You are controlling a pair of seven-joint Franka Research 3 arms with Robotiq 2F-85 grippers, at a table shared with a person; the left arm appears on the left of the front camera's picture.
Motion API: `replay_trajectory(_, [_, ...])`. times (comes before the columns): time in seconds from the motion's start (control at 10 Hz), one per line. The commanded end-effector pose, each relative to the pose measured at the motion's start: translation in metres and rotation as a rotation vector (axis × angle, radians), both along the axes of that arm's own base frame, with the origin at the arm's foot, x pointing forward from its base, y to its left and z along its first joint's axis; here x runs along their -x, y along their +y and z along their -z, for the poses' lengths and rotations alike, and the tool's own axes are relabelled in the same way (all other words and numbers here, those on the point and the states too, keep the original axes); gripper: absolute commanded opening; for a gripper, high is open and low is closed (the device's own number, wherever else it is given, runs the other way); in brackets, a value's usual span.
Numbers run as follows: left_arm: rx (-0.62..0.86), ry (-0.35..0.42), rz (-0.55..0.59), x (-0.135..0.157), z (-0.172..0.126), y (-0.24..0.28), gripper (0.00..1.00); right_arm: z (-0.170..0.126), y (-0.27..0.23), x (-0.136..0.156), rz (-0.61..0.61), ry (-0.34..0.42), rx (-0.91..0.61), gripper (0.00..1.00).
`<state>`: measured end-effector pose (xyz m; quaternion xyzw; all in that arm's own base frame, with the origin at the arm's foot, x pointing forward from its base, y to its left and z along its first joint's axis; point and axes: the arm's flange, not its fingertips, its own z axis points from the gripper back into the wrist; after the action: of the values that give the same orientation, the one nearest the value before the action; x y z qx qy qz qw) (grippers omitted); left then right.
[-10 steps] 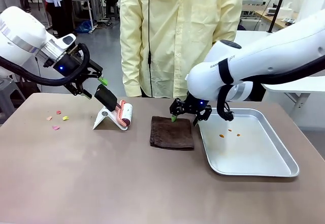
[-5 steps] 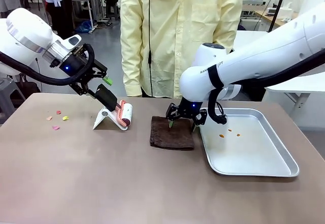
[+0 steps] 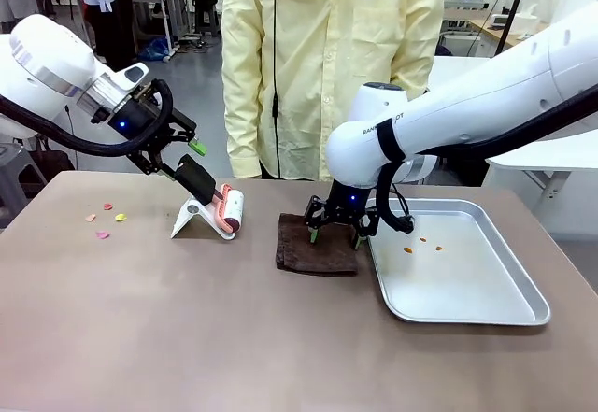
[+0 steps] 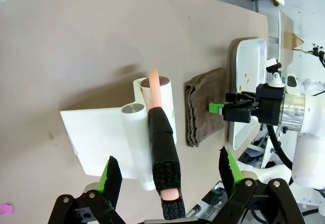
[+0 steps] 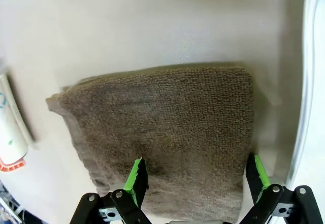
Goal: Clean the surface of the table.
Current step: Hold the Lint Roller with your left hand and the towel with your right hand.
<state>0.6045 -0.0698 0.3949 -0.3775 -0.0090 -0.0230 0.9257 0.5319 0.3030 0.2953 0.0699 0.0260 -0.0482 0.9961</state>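
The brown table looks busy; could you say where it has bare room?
The near half of the taupe-brown table is bare, below the folded dark-brown cloth and steel tray. The far strip is crowded: coloured scraps, pink lint roller, cloth, tray.

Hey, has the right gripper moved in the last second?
Yes. The right gripper, jaws open, has dropped lower over the brown cloth's far edge.
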Motion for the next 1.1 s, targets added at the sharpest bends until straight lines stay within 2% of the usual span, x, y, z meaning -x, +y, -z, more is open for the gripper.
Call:
replay_trajectory(0.0, [0.035,-0.010,0.016,0.001,-0.001,-0.003,1.00,-0.001,0.009,-0.005,0.027,-0.002,0.055,1.00])
replay_trajectory(0.1, [0.032,-0.004,0.022,0.001,0.000,-0.004,1.00,0.000,0.009,-0.004,0.020,-0.005,0.057,1.00])
replay_trajectory(0.2, [0.015,0.001,0.031,0.002,0.001,-0.006,0.74,0.000,0.009,-0.004,0.022,0.000,0.060,1.00])
replay_trajectory(0.3, [0.013,0.030,0.059,0.005,0.000,-0.008,0.41,0.000,0.007,-0.004,0.026,0.004,0.057,0.63])
replay_trajectory(0.4, [0.019,0.061,0.089,0.009,-0.001,-0.011,0.16,0.001,0.006,-0.005,0.036,0.005,0.063,0.40])
replay_trajectory(0.5, [0.012,0.051,0.085,0.014,-0.003,-0.013,0.00,0.001,0.005,-0.006,0.044,0.004,0.068,0.40])
replay_trajectory(0.6, [0.002,0.040,0.078,0.016,-0.004,-0.015,0.00,0.001,0.005,-0.007,0.047,0.005,0.063,0.00])
replay_trajectory(0.7, [-0.012,0.039,0.068,0.016,-0.004,-0.016,0.00,0.000,0.003,-0.007,0.049,0.005,0.052,0.25])
replay_trajectory(0.8, [-0.020,0.040,0.059,0.014,-0.002,-0.016,0.03,0.001,0.004,-0.005,0.037,0.006,0.045,0.00])
replay_trajectory(1.0, [-0.040,0.033,0.007,0.009,0.000,-0.016,0.00,0.001,0.006,-0.002,-0.001,0.015,0.022,0.00])
